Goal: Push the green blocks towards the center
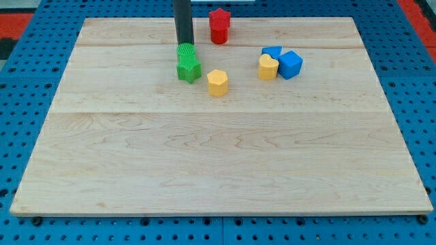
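Two green blocks (188,62), ribbed one behind a star, seemingly touching; my tip (184,43), a bare dark rod gripping nothing, meets them on pale wood (218,156).

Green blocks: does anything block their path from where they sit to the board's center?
The yellow block does. The green blocks sit just below my tip; the yellow block lies to their right, in the path toward the center.

my tip (184,43) touching green blocks (188,63), wooden board (218,156)
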Robot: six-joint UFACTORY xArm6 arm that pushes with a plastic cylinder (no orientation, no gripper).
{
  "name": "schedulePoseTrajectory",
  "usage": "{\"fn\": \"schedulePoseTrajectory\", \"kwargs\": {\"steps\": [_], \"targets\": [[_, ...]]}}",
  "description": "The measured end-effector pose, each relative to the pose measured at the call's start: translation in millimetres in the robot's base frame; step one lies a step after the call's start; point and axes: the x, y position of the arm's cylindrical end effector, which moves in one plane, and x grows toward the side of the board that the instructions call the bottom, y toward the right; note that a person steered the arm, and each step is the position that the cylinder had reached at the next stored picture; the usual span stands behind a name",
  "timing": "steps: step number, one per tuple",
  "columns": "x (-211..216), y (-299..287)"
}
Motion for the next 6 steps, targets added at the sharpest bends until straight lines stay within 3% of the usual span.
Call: {"fn": "schedulePoseTrajectory", "kwargs": {"steps": [3, 6], "targets": [[94, 1], [152, 73]]}}
